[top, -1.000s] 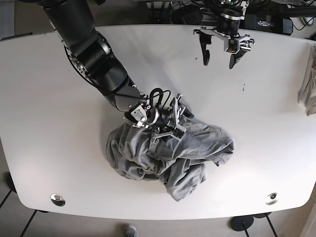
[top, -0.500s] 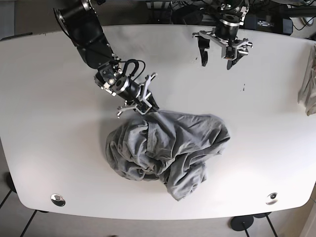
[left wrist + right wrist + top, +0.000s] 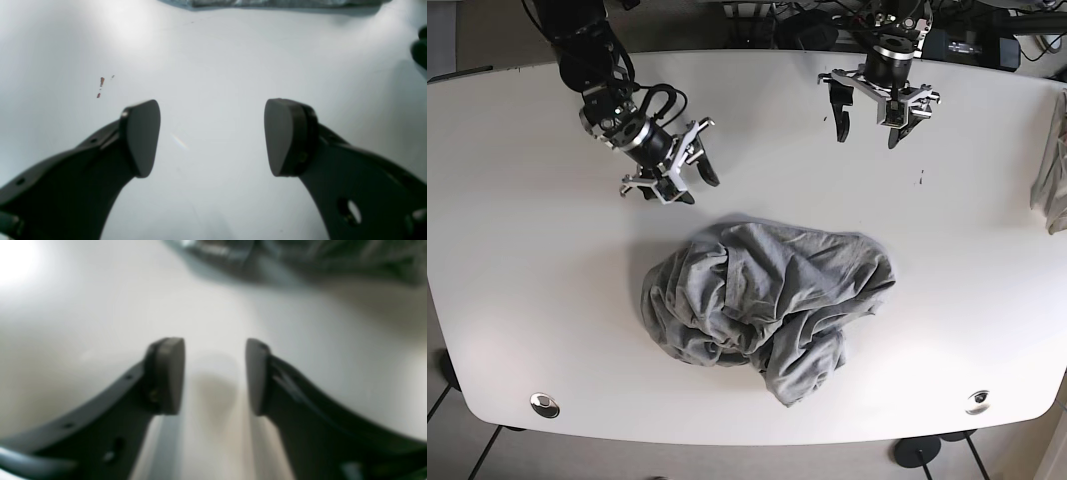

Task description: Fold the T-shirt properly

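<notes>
The grey T-shirt (image 3: pixel 767 300) lies crumpled in a heap on the white table, below its middle. A strip of it shows at the top of the left wrist view (image 3: pixel 277 3) and, blurred, at the top of the right wrist view (image 3: pixel 300 256). My right gripper (image 3: pixel 682 172) is open and empty, above the table to the upper left of the shirt; its fingers (image 3: pixel 166 373) hold nothing. My left gripper (image 3: pixel 872 120) is open and empty near the table's far edge, well apart from the shirt; its pads (image 3: pixel 143 136) stand wide.
Another light cloth (image 3: pixel 1052 175) hangs at the table's right edge. Small dark marks (image 3: pixel 920 178) sit on the table right of centre. Round fittings (image 3: pixel 544 404) are set near the front corners. Cables and equipment lie behind the far edge.
My right gripper has let go of the shirt and drawn back up and to the left, away from it. The shirt's upper edge has settled flat. The left gripper has barely moved.
</notes>
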You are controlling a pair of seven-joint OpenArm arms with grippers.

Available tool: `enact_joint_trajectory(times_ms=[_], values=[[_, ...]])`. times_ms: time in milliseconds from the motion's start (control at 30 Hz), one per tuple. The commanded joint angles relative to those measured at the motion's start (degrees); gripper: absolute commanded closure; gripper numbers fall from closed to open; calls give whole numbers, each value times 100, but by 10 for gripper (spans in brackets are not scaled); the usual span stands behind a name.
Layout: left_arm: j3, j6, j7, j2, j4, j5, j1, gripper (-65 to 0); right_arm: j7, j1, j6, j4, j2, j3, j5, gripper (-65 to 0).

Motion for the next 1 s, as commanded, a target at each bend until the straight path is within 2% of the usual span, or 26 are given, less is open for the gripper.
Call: enact_joint_trajectory(times_ms=[33,100,267,367,467,600,700,833,867,933,967,1000], values=[[-147,24,-146,9,104,-25,41,-458,-95,460,40,210,-191,-144,84,-392],[-226,24,-146,9,113,-25,41,-458,-402,1005,40,70,-384,-522,84,-425],[-226,24,-146,0,227,-25,41,-458,-1000,2007,40,-572,-868,-1305,84,-425],[-226,16,-146,-9,236,-25,41,-458,-1044,2544,40,-1355,-1272,-1524,84,-425],[-226,16,-146,9,306,-33,67,-458,-1009,3027,40,-2216,-1536,-1894,84,-425],[-226,16,-146,9,306,-33,76,-458,-323,3581,40,-3482,-1712,-2615,84,-425],[-226,16,-146,9,306,-33,76,-458,204,3783,40,-4326,-1835,-2615,75,-423],[-226,7,-146,0,297,-33,76,-458,828,3862,40,-4924,-1721,-2606,119,-406],[-226,7,-146,0,288,-33,76,-458,872,3818,40,-4933,-1641,-2597,119,-344],[-226,7,-146,0,280,-33,67,-458,881,3678,40,-4915,-1589,-2597,119,-146],[-226,7,-146,-9,280,-33,67,-458,881,3634,40,-4915,-1501,-2597,119,-19],[-226,7,-146,-9,280,-33,67,-458,881,3537,40,-4906,-1466,-2597,119,-19]])
